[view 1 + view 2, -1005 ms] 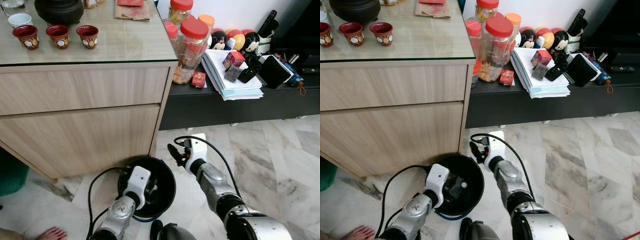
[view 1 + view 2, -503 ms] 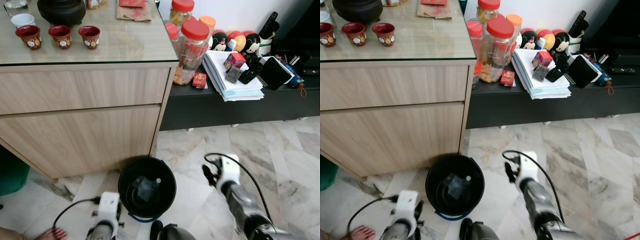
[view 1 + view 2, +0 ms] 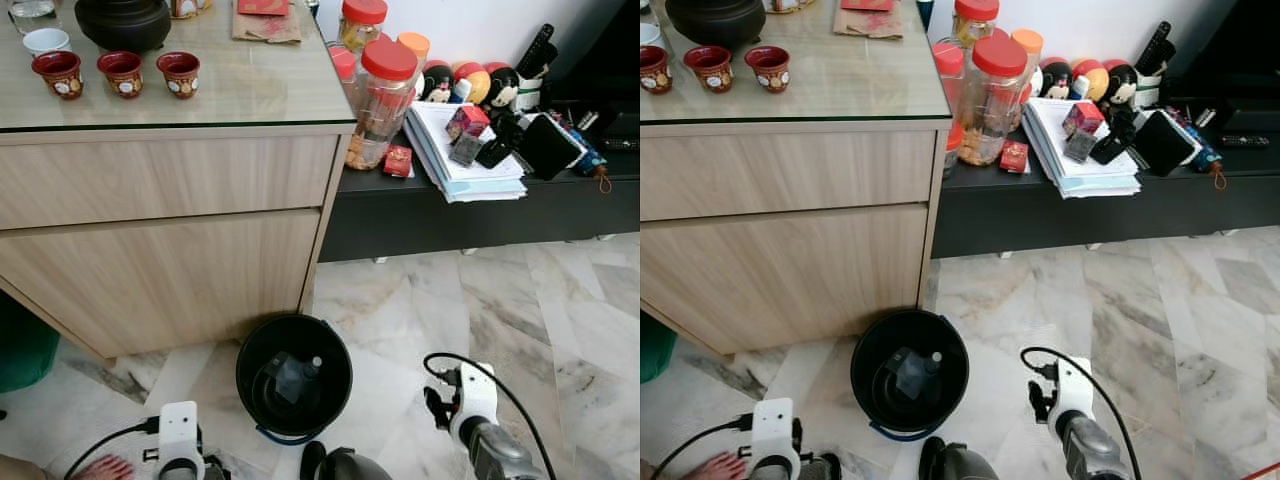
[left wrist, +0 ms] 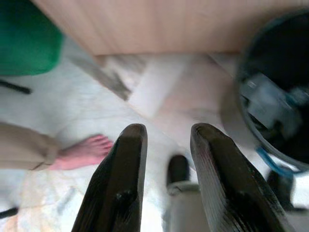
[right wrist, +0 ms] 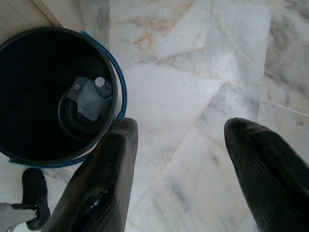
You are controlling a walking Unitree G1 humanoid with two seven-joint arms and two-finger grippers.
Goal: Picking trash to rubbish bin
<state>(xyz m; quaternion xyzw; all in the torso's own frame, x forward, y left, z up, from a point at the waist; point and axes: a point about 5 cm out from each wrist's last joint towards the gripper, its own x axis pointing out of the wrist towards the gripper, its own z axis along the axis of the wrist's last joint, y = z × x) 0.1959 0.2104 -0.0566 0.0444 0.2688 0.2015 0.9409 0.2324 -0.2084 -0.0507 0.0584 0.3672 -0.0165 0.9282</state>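
Note:
A black rubbish bin (image 3: 335, 352) with a blue handle stands on the marble floor in front of the wooden cabinet. Inside it lies clear plastic rubbish with a white-capped bottle (image 3: 291, 376), also seen in the right wrist view as the rubbish (image 5: 88, 97) in the bin (image 5: 29, 63). My left gripper (image 4: 166, 131) is low, left of the bin, open with nothing between its fingers. My right gripper (image 5: 181, 128) hangs low to the right of the bin, open wide over bare floor; its black fingers (image 3: 433, 405) are empty.
A person's bare foot (image 3: 101, 467) rests on the floor beside my left arm. The wooden cabinet (image 3: 170, 240) with red cups (image 3: 122, 72) is behind the bin. A low black shelf (image 3: 480, 215) holds jars, papers and toys. A green object (image 3: 22, 345) sits far left.
Both arms have drawn back and down from the bin. The left gripper was over the bin a second ago and is now left of it. The rubbish lies in the bin.

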